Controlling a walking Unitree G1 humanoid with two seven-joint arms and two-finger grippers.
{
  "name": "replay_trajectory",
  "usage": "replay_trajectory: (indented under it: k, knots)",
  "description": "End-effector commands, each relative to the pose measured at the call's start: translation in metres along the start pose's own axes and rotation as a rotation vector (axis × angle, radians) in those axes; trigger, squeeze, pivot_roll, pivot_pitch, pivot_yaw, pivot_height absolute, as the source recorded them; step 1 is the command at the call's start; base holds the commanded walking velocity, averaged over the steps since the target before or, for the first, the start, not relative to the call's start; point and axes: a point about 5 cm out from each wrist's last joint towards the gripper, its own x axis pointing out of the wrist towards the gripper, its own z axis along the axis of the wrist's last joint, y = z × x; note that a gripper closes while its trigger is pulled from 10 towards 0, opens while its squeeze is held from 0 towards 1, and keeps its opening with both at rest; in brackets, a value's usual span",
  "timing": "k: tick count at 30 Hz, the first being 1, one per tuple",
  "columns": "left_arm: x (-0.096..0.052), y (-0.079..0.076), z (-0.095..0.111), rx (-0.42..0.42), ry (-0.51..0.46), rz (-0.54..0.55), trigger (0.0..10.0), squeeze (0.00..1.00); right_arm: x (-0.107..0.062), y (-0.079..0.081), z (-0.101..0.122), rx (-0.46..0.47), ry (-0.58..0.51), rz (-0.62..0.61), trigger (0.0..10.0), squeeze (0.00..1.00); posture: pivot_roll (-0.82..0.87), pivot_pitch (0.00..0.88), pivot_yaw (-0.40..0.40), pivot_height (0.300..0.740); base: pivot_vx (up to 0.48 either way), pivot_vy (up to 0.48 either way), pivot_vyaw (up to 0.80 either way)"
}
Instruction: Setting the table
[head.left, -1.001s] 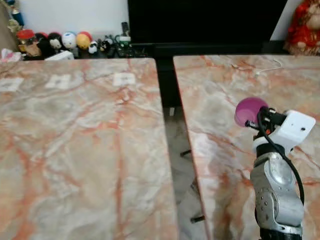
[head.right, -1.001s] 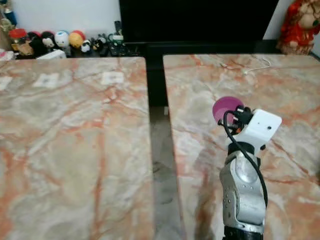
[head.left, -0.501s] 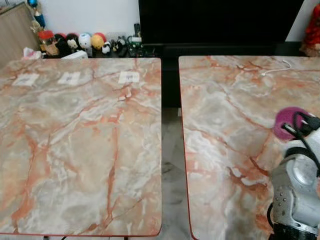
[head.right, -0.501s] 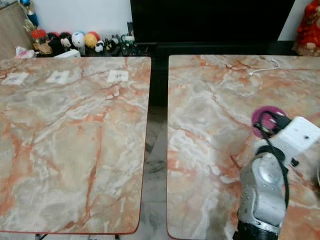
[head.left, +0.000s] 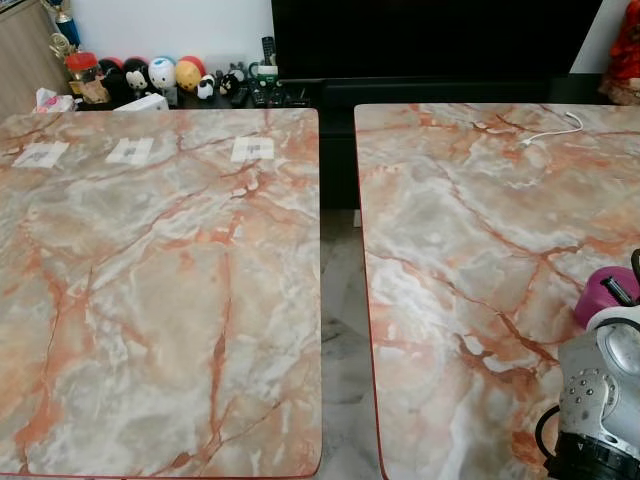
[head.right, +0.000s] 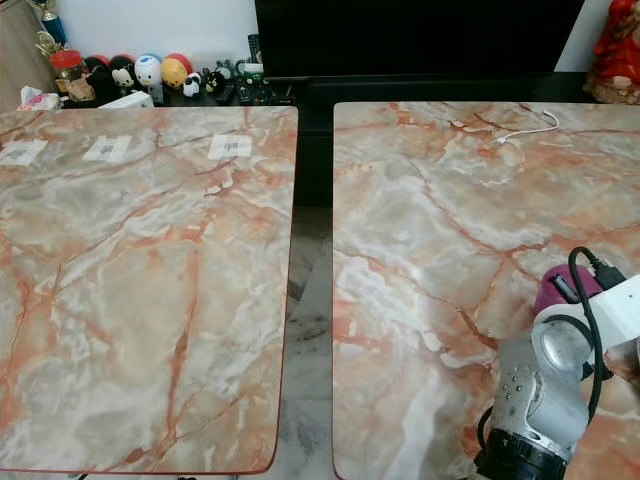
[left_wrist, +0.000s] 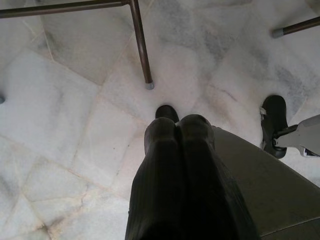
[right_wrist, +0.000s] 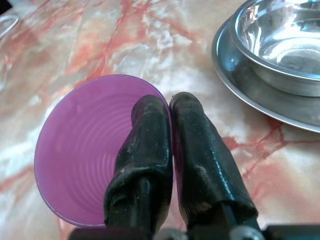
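One ribbed purple cup (right_wrist: 80, 150), rim pinched in right gripper (right_wrist: 171, 120).

No text, brand or number can be read; the three white paper labels (head.left: 252, 149) near the far edge of the left marble table (head.left: 160, 300), upper left of the frame, are too small to make out

Head cameras overlook both tables (head.left: 160, 300); wrists close.
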Motion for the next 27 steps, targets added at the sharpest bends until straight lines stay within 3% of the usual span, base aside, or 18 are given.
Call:
replay_trajectory:
  k: [1, 4, 6, 7, 15, 16, 17, 18, 19, 27]
  knots:
    - [-0.001, 0.001, -0.006, 0.002, 0.025, 0.002, 10.0, 0.0, 0.003, -0.005, 0.002, 0.011, -0.005, -0.028, 10.0, 0.0, -0.01, 0.084, 0.002, 0.74, 0.0, 0.0, 0.0]
    - [-0.001, 0.001, -0.006, 0.003, 0.025, 0.002, 10.0, 0.0, 0.003, -0.005, 0.004, 0.027, -0.016, -0.036, 10.0, 0.02, -0.01, 0.084, 0.002, 0.74, 0.0, 0.0, 0.0]
    - [-0.001, 0.001, -0.006, 0.003, 0.025, 0.002, 10.0, 0.0, 0.003, -0.005, 0.005, 0.036, -0.021, -0.044, 10.0, 0.84, -0.01, 0.083, 0.004, 0.74, 0.0, 0.0, 0.0]
    - [-0.002, 0.001, -0.006, 0.004, 0.025, 0.002, 10.0, 0.0, 0.003, -0.006, 0.007, 0.044, -0.029, -0.051, 10.0, 0.89, -0.01, 0.083, 0.005, 0.74, 0.0, 0.0, 0.0]
    - [-0.001, 0.001, -0.006, 0.006, 0.025, 0.003, 10.0, 0.0, 0.003, -0.007, 0.014, 0.061, -0.063, -0.061, 10.0, 0.84, -0.01, 0.082, 0.005, 0.74, 0.0, 0.0, 0.0]
    - [-0.001, 0.001, -0.006, 0.006, 0.025, 0.004, 10.0, 0.0, 0.003, -0.007, 0.014, 0.064, -0.066, -0.062, 10.0, 0.78, -0.01, 0.082, 0.005, 0.74, 0.0, 0.0, 0.0]
    - [-0.001, 0.001, -0.006, 0.006, 0.024, 0.004, 10.0, 0.0, 0.003, -0.007, 0.016, 0.066, -0.075, -0.063, 10.0, 0.63, -0.01, 0.081, 0.005, 0.74, 0.0, 0.0, 0.0]
    - [-0.001, 0.001, -0.006, 0.006, 0.024, 0.004, 10.0, 0.0, 0.003, -0.007, 0.017, 0.068, -0.081, -0.063, 10.0, 0.32, -0.01, 0.081, 0.005, 0.74, 0.0, 0.0, 0.0]
    - [-0.001, 0.001, -0.006, 0.006, 0.024, 0.004, 10.0, 0.0, 0.002, -0.007, 0.018, 0.08, -0.09, -0.06, 10.0, 0.07, -0.01, 0.081, 0.005, 0.74, 0.0, 0.0, 0.0]
    - [-0.001, 0.001, -0.006, 0.006, 0.023, 0.004, 10.0, 0.0, 0.002, -0.008, 0.026, 0.112, -0.149, -0.069, 10.0, 0.0, -0.01, 0.08, 0.006, 0.74, 0.0, 0.0, 0.0]
